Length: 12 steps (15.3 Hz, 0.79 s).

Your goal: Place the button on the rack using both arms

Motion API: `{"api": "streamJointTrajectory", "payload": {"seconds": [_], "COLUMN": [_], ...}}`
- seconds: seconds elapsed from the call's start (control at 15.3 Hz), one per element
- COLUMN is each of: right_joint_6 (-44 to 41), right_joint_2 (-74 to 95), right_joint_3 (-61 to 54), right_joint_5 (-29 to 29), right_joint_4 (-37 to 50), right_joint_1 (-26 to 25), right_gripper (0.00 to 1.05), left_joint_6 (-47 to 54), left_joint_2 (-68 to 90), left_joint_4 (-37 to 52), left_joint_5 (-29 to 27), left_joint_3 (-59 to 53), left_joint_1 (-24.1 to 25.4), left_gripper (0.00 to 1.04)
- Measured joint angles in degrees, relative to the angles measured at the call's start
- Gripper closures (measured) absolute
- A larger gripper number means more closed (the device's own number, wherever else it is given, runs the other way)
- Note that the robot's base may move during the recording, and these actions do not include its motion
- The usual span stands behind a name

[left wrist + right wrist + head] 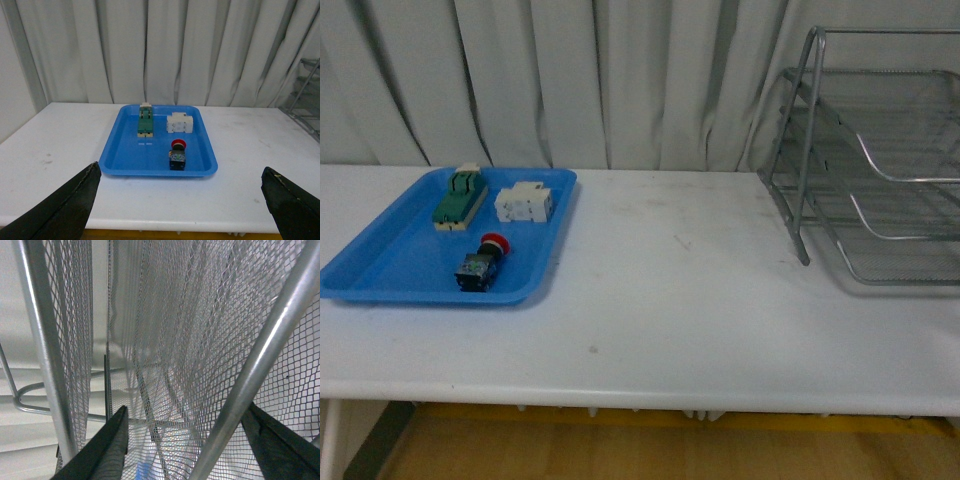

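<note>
A smooth blue plastic tray (380, 270) sat on a white table (670, 300). Near the tray's front rim lay the button (483, 262), round red cap on a dark boxy body. A white block (525, 203) and a green-and-cream switch (460, 197) sat at the tray's back. Well right of the tray stood the silver wire-mesh rack (880, 170). The left gripper (180, 168) gaped wide before the tray. The right gripper (186, 410), jaws also apart, pressed close to the rack's mesh.

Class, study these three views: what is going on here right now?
Nothing is being handled yet. The button lies in the blue tray on the left, beside a green switch and a white block. The rack stands on the right. The left gripper hangs open facing the tray; the right gripper is open, close to the rack's mesh.
</note>
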Motion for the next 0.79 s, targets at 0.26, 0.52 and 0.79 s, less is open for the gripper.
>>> {"api": "streamJointTrajectory", "payload": {"seconds": [0.26,0.52,0.79], "right_joint_6": [-0.46,4.37,4.94], "right_joint_2": [0.57,2.49,3.91], "right_joint_3": [0.37,-0.98,-2.86], "right_joint_5": [-0.72,-1.46,-3.15], "right_joint_4": [2.75,7.58,12.72], "right_joint_1": [0.22,-0.39,-2.47], "right_gripper": [0.79,1.00,1.00], "left_joint_6": [0.02,0.02,0.02], "left_joint_2": [0.00,0.00,0.00], "left_joint_4": [0.00,0.00,0.00], "left_joint_5": [0.00,0.02,0.00], "left_joint_3": [-0.02,0.00,0.00], "left_joint_1": [0.00,0.00,0.00], "left_gripper": [0.07,0.07,0.07]}}
